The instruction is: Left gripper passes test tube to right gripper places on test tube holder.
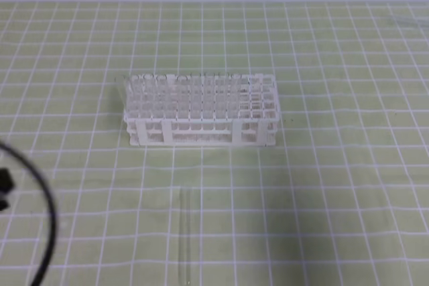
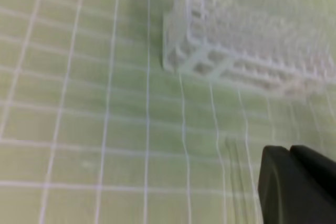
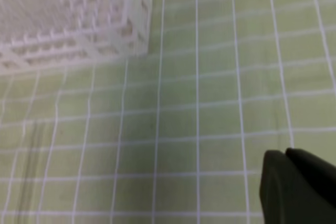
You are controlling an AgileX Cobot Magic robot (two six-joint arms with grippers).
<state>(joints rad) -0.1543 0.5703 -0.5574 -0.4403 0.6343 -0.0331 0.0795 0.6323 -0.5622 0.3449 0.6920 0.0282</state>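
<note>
The test tube (image 1: 185,232) lies flat on the green checked mat in front of the test tube holder (image 1: 201,108), a white lattice rack at the table's middle. The tube points toward the front edge and nothing touches it. In the left wrist view my left gripper (image 2: 290,153) is shut and empty, low right in the frame, with the holder (image 2: 247,51) beyond and the tube (image 2: 234,174) as a faint streak beside it. In the right wrist view my right gripper (image 3: 285,155) is also shut and empty; the holder (image 3: 73,19) lies far left and the tube (image 3: 29,166) is dimly seen.
A black looping cable (image 1: 48,222) and a dark piece of the left arm (image 1: 5,182) show at the left edge of the exterior high view. The checked mat (image 1: 335,165) covers the table back to the pale wall.
</note>
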